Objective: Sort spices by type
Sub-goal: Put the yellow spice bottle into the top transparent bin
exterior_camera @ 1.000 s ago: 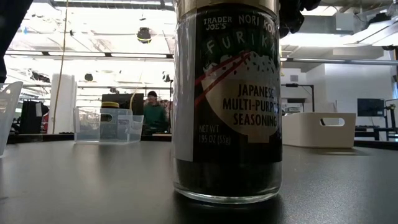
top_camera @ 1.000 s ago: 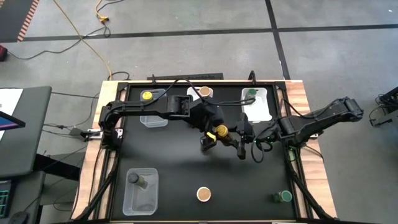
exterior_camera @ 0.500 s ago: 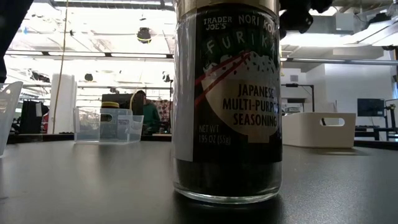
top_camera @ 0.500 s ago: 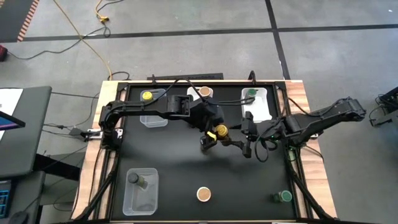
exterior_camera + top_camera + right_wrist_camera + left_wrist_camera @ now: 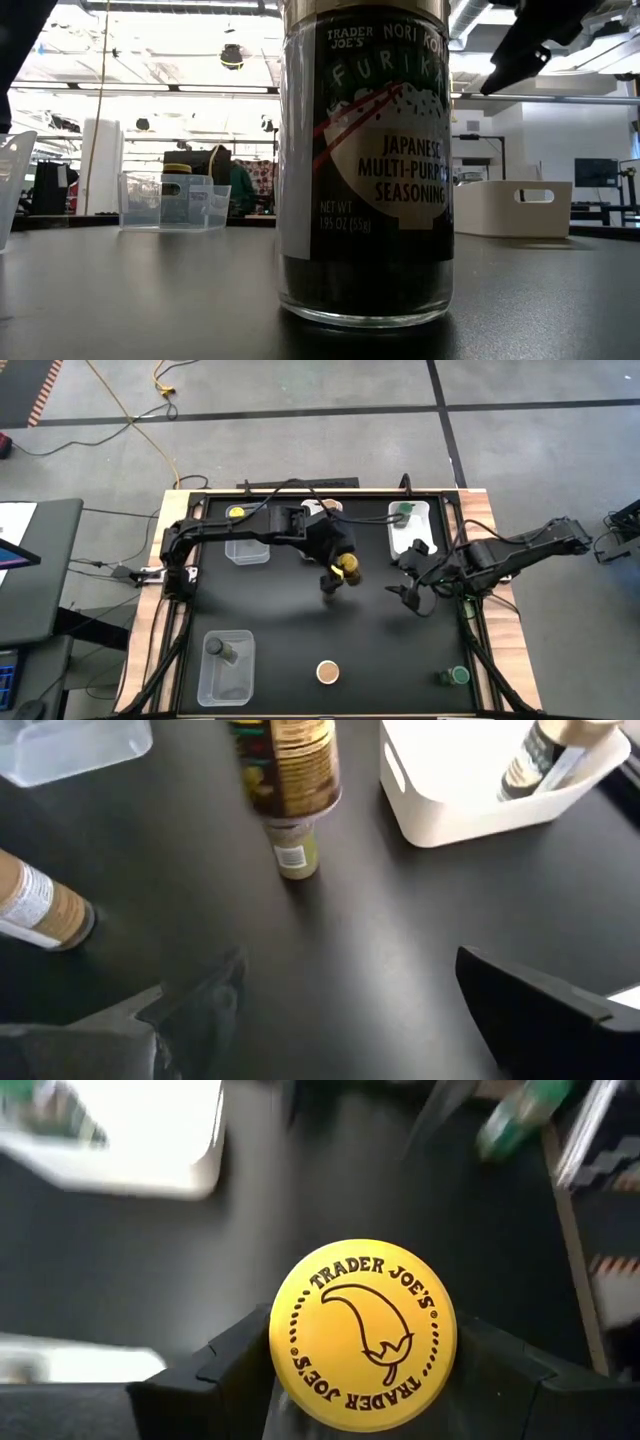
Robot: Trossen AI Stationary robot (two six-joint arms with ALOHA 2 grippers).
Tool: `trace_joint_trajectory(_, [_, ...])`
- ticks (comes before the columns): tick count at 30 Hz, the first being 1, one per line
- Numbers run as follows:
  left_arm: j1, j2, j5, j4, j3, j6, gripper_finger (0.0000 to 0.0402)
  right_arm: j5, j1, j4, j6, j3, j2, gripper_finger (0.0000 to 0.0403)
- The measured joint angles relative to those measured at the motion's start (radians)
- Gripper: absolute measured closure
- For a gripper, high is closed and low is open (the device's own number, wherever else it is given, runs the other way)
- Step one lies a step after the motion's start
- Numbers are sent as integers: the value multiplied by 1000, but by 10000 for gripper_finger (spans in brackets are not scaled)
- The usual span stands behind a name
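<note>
Near the middle of the black counter (image 5: 300,630), your left end effector (image 5: 343,570) is clamped on a small round spice jar with a yellow printed lid (image 5: 348,565), carried above the surface; the left wrist view shows the two dark fingers (image 5: 225,1365) pressing the jar from either side just under the lid. Your right end effector (image 5: 412,580) hangs beside it, spread wide and holding nothing, close to the white rectangular plastic bin (image 5: 425,540) that already has a green-topped jar (image 5: 404,511) in it.

Judging by the sorting so far, this jar belongs with the other yellow-topped jar (image 5: 236,514), which stands at the far left inside the clear rectangular plastic bin (image 5: 247,552). Carry it there with the jar upright, keep it high enough to clear the bin wall, and lower it fully before letting go so it does not tip. Keep the right arm clear of the path.

A tan-topped jar (image 5: 327,673), a second green-topped jar (image 5: 458,676) and a second clear bin holding a grey-topped jar (image 5: 214,647) lie along the near edge.
</note>
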State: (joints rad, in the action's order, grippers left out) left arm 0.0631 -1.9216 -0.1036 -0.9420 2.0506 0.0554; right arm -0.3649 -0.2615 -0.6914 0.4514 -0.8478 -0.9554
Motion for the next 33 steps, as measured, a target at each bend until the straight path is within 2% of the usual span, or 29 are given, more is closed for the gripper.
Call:
trace_joint_trajectory(6, [110, 24, -25, -192, 0, -133, 166, 0, 1, 8, 64, 0, -11, 17])
trace_joint_trajectory(11, [226, 80, -70, -229, 0, -228, 166, -1, 3, 14, 115, 0, -15, 17])
trace_joint_trajectory(19, [444, 214, -57, -406, -2, -280, 166, -4, 42, 66, 128, 0, -15, 17])
trace_joint_trajectory(21, [492, 254, -54, -433, -34, -293, 166, -4, 57, 92, 128, 0, -15, 17])
trace_joint_trajectory(23, [534, 304, -54, -432, -100, -295, 166, -4, 73, 117, 128, 0, -15, 17])
trace_joint_trajectory(26, [579, 404, -53, -368, -272, -286, 166, -4, 94, 141, 128, 0, -15, 17])
trace_joint_trajectory(30, [621, 548, -61, -166, -541, -257, 166, -4, 115, 157, 127, 0, -15, 17])
trace_joint_trajectory(33, [635, 609, -75, -48, -689, -238, 166, -4, 128, 156, 127, 0, -15, 17])
